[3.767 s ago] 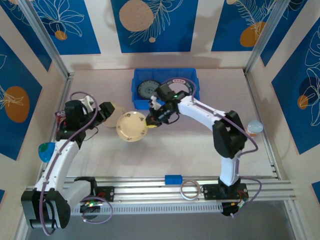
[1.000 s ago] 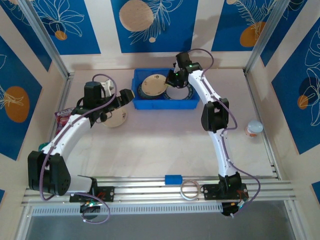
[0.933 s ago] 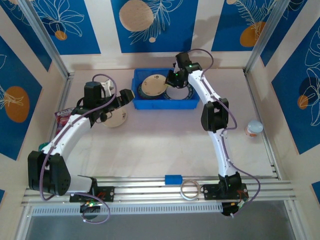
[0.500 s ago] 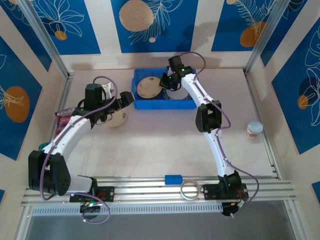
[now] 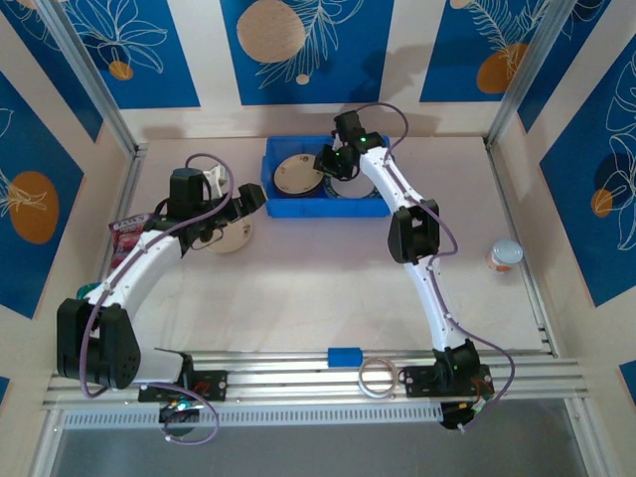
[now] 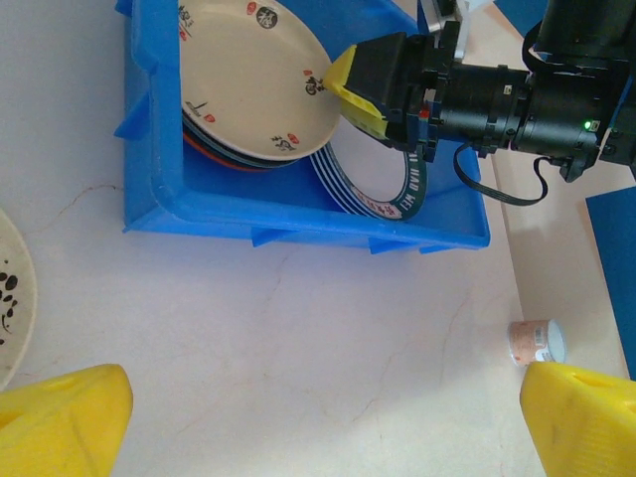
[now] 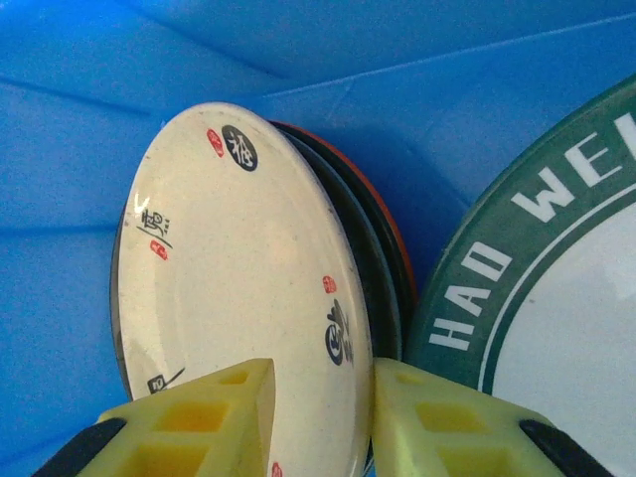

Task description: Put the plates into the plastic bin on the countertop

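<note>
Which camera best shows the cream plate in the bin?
Left wrist: the cream plate shows nearly whole atop the stack in the blue bin. Right wrist shows it close, lower edge hidden; top external, small.

Your left tool [image 6: 323, 422] is spread wide, its yellow fingertips [image 6: 65, 417] in the two bottom corners of the frame with bare counter [image 6: 199, 318] between them. Across the top sits the blue bin [image 6: 298, 214]. In its left half a cream plate [image 6: 253, 84] with dark and red marks lies tilted on a stack with dark and orange rims. Right of it lie white plates [image 6: 393, 194] with lettered green rims. The right tool [image 6: 348, 84] reaches in from the upper right to the cream plate's right rim. A small pink pot [image 6: 535, 343] stands at lower right. A speckled plate [image 6: 10, 298] is cut off at the left edge.
</note>
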Motion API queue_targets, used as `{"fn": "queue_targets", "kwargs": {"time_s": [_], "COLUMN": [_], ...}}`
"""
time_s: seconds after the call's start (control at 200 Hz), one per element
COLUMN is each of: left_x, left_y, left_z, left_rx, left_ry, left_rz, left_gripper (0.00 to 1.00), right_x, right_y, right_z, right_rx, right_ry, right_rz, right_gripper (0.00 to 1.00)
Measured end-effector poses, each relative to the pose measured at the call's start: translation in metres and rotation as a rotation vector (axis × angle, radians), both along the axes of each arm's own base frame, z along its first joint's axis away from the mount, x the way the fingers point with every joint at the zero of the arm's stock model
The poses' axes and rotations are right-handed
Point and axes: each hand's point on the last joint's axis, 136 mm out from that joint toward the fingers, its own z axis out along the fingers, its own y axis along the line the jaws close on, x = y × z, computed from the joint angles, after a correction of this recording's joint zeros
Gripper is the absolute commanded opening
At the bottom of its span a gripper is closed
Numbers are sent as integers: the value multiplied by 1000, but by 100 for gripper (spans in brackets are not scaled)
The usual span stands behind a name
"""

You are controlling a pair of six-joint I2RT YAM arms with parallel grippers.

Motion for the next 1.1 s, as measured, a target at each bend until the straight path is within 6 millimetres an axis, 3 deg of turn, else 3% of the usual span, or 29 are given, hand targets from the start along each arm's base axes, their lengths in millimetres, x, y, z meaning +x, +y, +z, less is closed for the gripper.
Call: {"fn": "queue_targets", "kwargs": {"time_s": [0.445, 0.695, 0.875, 0.986, 1.101], "left_x": [0, 1, 2, 1, -1], "left_y": [1, 2, 3, 6, 13], "left_z": [-11, -14, -21, -29, -41], "left_rx": [7, 14, 20, 31, 56], "left_ry": [23, 25, 36, 46, 68], "left_rz": [4, 12, 19, 31, 69], "left_gripper": [100, 100, 100, 100, 100], "right_x": [-12, -11, -12, -14, -19], "right_y": [7, 1, -6, -11, -13], "right_z": [-5, -4, -2, 8, 35], "right_rx": [-108, -159, -210, -225, -232], "right_ry": [-19, -37, -53, -61, -95], "right_rz": [29, 39, 50, 48, 59], "right_gripper": [39, 51, 51, 50, 49]}}
